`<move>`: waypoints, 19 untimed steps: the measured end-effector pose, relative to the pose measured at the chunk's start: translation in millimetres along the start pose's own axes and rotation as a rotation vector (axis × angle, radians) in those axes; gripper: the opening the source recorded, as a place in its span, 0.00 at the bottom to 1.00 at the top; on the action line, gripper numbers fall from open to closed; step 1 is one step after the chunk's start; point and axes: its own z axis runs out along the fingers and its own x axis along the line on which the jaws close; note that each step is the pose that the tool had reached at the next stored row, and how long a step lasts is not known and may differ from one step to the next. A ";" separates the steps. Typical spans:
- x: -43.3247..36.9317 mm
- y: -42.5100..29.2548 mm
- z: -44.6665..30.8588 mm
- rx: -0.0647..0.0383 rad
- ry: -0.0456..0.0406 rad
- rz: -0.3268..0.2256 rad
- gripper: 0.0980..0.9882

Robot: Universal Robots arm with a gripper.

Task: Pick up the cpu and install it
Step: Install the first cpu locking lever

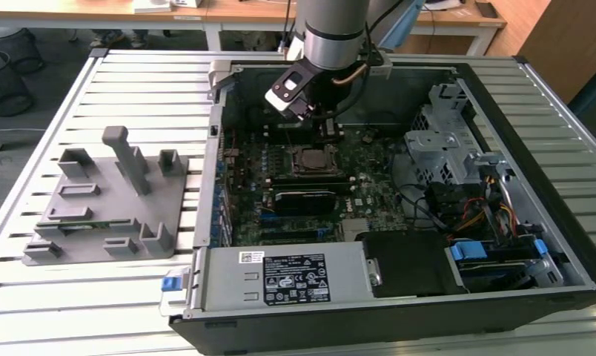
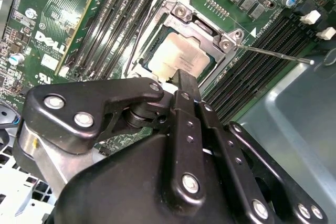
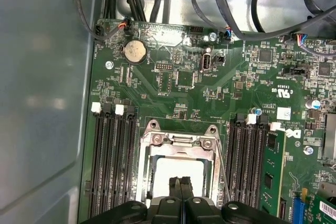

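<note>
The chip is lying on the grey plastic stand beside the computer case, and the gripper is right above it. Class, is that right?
Not quite. The chip lies in the metal-framed socket on the green circuit board inside the case, as both wrist views show. The gripper is right above it there. The grey plastic stand sits outside the case.

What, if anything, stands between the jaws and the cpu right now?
Nothing visible. In both wrist views the gripper, jaws together, hangs right over the cpu, which lies inside the socket's metal frame. Whether they touch, I cannot tell.
</note>
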 end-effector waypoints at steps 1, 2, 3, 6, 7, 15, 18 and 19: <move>0.0 0.0 -0.4 0.000 -0.0004 0.000 0.01; 0.0 0.0 -0.6 0.000 -0.0003 0.000 0.01; 0.0 0.0 -0.6 0.000 -0.0001 0.000 0.01; -0.1 0.0 -1.4 0.000 -0.0006 -0.001 0.01; -0.1 -0.1 -2.1 0.000 -0.0006 -0.001 0.01; 0.1 -1.8 -12.9 -0.001 -0.0010 -0.007 0.01; 0.1 -1.9 -17.0 -0.001 -0.0012 -0.009 0.01; 0.1 -2.1 -18.3 -0.001 -0.0018 -0.009 0.01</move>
